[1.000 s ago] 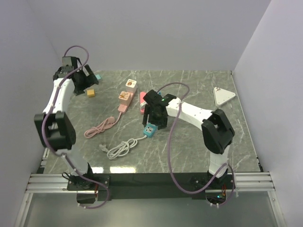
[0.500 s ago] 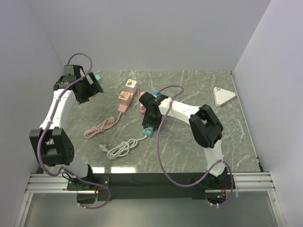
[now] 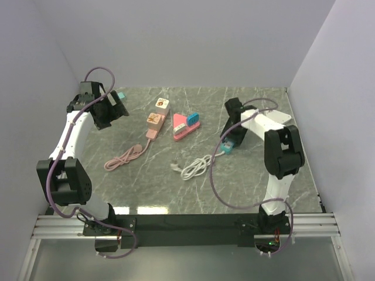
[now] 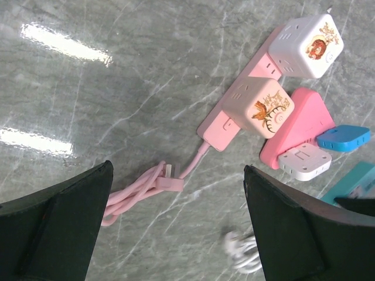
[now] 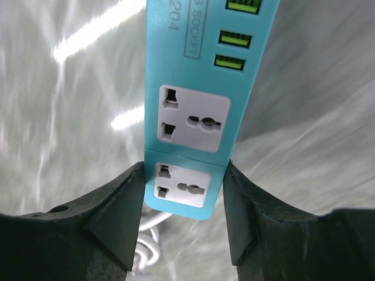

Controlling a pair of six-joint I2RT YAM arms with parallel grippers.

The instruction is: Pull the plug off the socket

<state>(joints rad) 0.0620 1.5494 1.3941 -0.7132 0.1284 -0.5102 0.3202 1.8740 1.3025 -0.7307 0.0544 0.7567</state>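
Top view: records the right gripper (image 3: pixel 229 140) at the right middle of the table (image 3: pixel 246 187), pinching the teal power strip (image 3: pixel 227 147) by one end, with the white cord (image 3: pixel 196 167) trailing loose toward the centre. Places the left gripper (image 3: pixel 111 108) at the far left, jaws spread wide and holding nothing. Locates the pink power strip (image 3: pixel 151 130) at centre back with the far cube plug (image 3: pixel 162 105) and the near cube plug (image 3: pixel 155 119) seated in it. Just to its right, notes the triangular pink socket block (image 3: pixel 179 124) carrying a blue plug (image 3: pixel 192 119). Left wrist view: confirms the spread fingers (image 4: pixel 58 234) above the pink cord (image 4: pixel 146 187), gripping nothing. Shows both cube plugs pressed flush into the pink power strip (image 4: pixel 243 93), pale bodies with cartoon prints on top. Shows the blue plug and a white plug (image 4: pixel 302 161) seated against the edge of the triangular pink socket block. Right wrist view: shows the fingers (image 5: pixel 117 216) bearing on both long edges of the teal power strip (image 5: pixel 187 117), with two universal outlets and three green ports in sight, all vacant. Judges the task unfinished as far as visible: no plug lifted clear of the pink power strip or the triangular pink socket block. Cannot tell which plug is meant. Leaves a grasp on a plug and a straight pull outstanding.
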